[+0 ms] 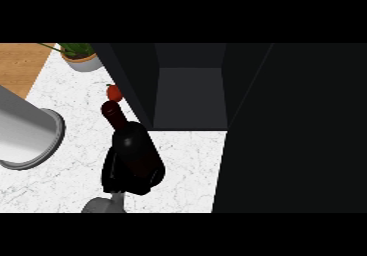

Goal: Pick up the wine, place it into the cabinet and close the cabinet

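A dark glass wine bottle with a deep red neck stands in front of an open black cabinet on a white marble-patterned desk, its neck pointing away from the viewer toward the cabinet's left wall. A black robot hand, seen at the lower middle of the head view on a grey forearm that enters from the bottom edge, is wrapped around the bottle's lower body, its fingers curled over the dark glass and merging with it in colour. Which arm this is cannot be told from the view alone; it sits left of centre. The bottle is outside the cabinet, just beside the front of the cabinet's left wall, over the desk surface.

The cabinet's dark interior shows a grey floor panel, and its black door is swung open, filling the right side of the view. A small red round object lies on the desk just beyond the bottle's neck, close to the cabinet wall. A large grey metal cylinder lies at the left edge. A green plant in a white pot stands at the upper left, near a strip of light wooden surface.
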`<state>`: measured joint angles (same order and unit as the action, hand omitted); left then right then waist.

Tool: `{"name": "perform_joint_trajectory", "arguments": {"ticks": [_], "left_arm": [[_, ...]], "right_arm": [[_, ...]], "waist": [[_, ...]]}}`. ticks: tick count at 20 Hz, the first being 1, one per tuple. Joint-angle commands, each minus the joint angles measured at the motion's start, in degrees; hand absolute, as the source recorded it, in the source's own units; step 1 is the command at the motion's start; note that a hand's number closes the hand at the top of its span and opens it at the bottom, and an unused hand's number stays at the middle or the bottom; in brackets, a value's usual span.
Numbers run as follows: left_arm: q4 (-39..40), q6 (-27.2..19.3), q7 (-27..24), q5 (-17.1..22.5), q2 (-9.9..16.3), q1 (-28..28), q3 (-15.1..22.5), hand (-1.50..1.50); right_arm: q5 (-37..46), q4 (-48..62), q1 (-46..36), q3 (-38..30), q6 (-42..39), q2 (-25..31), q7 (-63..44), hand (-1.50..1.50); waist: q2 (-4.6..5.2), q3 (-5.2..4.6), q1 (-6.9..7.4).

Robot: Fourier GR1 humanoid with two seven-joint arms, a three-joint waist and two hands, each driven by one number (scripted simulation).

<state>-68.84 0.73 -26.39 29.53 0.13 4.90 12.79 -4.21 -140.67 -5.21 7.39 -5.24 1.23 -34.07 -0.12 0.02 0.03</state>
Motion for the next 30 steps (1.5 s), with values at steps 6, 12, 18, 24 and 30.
{"name": "perform_joint_trajectory", "arguments": {"ticks": [6, 12, 18, 24, 30], "left_arm": [[-0.9, -11.3, 0.4, 8.2, -0.1, 2.1, 8.6, 1.5], [8.0, -14.3, -4.9, 13.6, -0.1, 7.7, 11.9, 1.5], [19.0, -13.2, -12.1, 19.6, -0.1, 14.2, 15.0, 1.5], [22.3, -14.2, -13.2, 23.1, -0.1, 21.6, 14.7, 1.5], [28.3, -13.1, -15.7, 25.4, -0.1, 24.0, 15.6, 1.5]], "right_arm": [[-8.2, -1.4, 0.9, -6.7, -2.7, 2.6, 0.0, -1.5], [-2.1, -0.1, -2.8, -1.8, -0.1, 0.7, -2.1, -1.5], [-4.9, 1.4, 3.7, -3.7, -4.0, 1.2, 4.5, -1.5], [-6.4, -1.7, 0.6, -4.5, -1.8, 1.5, -1.2, -1.5], [-5.5, 0.0, 4.1, -3.2, -3.3, 0.6, 3.5, -1.5]], "waist": [[0.13, -0.02, -0.26], [0.15, -0.06, -0.29], [0.21, -0.04, -0.69], [0.2, -0.04, -0.85], [0.2, -0.03, -0.68]]}}
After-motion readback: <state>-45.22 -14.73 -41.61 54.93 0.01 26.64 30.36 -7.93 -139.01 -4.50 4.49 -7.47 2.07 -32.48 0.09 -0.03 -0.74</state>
